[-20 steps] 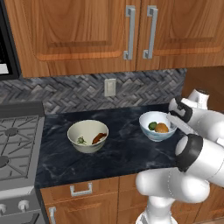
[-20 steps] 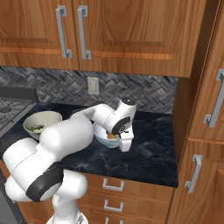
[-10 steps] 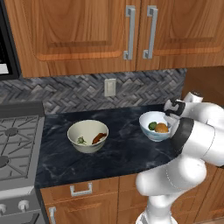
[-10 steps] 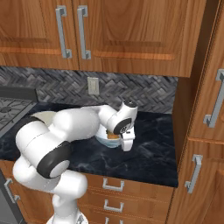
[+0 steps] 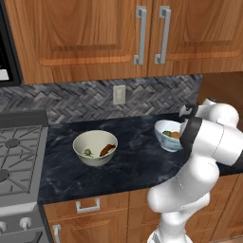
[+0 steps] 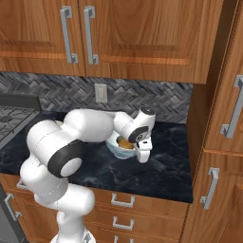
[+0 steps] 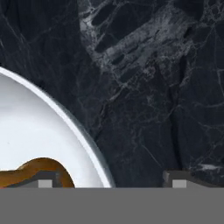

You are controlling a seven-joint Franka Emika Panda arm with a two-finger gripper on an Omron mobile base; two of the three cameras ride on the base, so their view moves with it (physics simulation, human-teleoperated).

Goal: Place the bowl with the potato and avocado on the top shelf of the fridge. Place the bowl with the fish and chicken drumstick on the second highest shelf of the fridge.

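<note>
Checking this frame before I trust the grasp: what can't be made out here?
- Hand: right base view, fingers blend into its white body, grip on the pale blue bowl unclear.
- Avocado: left base view, small in the bowl.
- Potato: hand view, cut off at the bottom.
- Fish: tiny in the cream bowl.

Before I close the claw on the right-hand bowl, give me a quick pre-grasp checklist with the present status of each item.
1. Claw straddles the rim of the white bowl, one tip inside, one over the counter: ok.
2. Jaws apart, nothing clamped yet: ok.
3. Correct bowl for the top shelf: potato and a green piece lie in it: ok.
4. Potato clear of the inner tip: cannot tell, it lies very close.
5. Other bowl with the chicken drumstick stands apart, well to the left: ok.
6. Fridge open and reachable: cannot tell.
</note>
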